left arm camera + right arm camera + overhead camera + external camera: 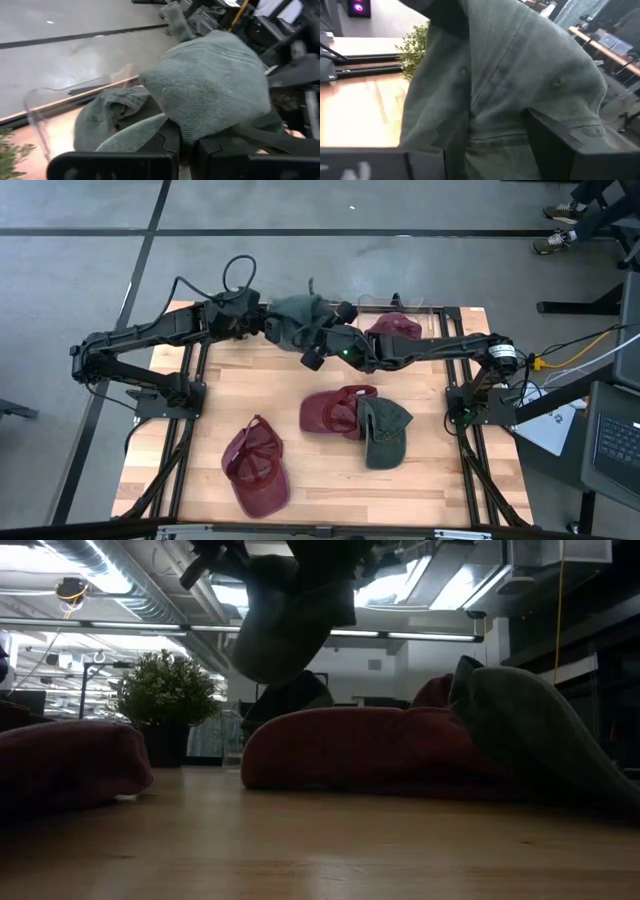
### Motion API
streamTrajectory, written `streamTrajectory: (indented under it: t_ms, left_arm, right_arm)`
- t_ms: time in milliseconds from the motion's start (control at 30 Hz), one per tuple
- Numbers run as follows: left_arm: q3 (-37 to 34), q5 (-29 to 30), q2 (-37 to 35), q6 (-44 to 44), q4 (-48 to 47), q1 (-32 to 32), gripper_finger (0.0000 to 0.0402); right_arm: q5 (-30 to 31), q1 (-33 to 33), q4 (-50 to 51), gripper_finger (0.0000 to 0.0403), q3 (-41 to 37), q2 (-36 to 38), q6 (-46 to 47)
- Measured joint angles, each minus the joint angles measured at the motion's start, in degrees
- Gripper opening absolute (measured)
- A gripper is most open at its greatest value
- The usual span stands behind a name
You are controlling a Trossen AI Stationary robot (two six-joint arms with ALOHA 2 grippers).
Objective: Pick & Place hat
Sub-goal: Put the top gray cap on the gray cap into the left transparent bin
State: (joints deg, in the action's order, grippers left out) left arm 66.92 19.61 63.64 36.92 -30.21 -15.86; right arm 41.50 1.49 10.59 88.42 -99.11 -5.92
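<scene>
Two grippers meet at twelve o'clock above the table, left gripper (262, 323) clamped on the lifted green hat (295, 318), right gripper (318, 352) half-spread around its limp, light cloth (the stiffer brim looks a surer hold).

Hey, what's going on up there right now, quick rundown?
Left gripper shut on green hat, held above the table's far edge. Right gripper at the same hat, fingers around its fabric. Four more hats on the table, none blocking.

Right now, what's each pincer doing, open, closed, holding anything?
Left pincer: closed on the green hat, held above the table.
Right pincer: part open around the same green hat; a firm grip cannot be told.
</scene>
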Motion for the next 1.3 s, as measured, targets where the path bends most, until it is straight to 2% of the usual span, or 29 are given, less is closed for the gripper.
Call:
streamTrajectory:
  t_ms: [167, 367, 467, 600, 833, 1133, 1300]
  left_arm:
    - [0.00, -3.87, 0.00, -0.07, 0.18, 0.02, 0.0010]
    - [0.00, -7.01, 0.00, -1.28, 0.09, 0.55, 0.0007]
    - [0.00, -8.91, 0.00, -5.01, -0.89, 0.55, 0.0007]
    - [0.00, -10.26, -0.14, -8.42, -4.21, 0.55, 0.0014]
    - [0.00, -11.11, -0.20, -12.80, -9.17, 0.55, 0.0010]
    - [0.00, -17.70, -0.97, -25.37, -9.45, 0.55, 0.0017]
    - [0.02, -17.93, -2.64, -33.25, -9.34, 0.55, 0.0017]
  right_arm:
    - [-2.19, 0.75, 0.51, 0.0137, 0.00, 0.00, 1.95]
    - [-2.45, 1.14, 1.68, 0.0050, -0.02, 0.00, 2.38]
    - [-6.15, 1.14, 2.97, 0.0011, -0.04, 0.26, 3.44]
    - [-11.19, 1.31, 5.86, 0.0014, -0.04, 0.91, 9.07]
    - [-24.78, 2.89, 8.04, 0.0007, -0.04, 3.31, 19.16]
    - [-49.58, 5.27, 2.06, 0.0004, -0.04, 5.77, 29.45]
    - [-60.08, 5.60, -0.60, 0.0004, -0.04, 5.86, 34.44]
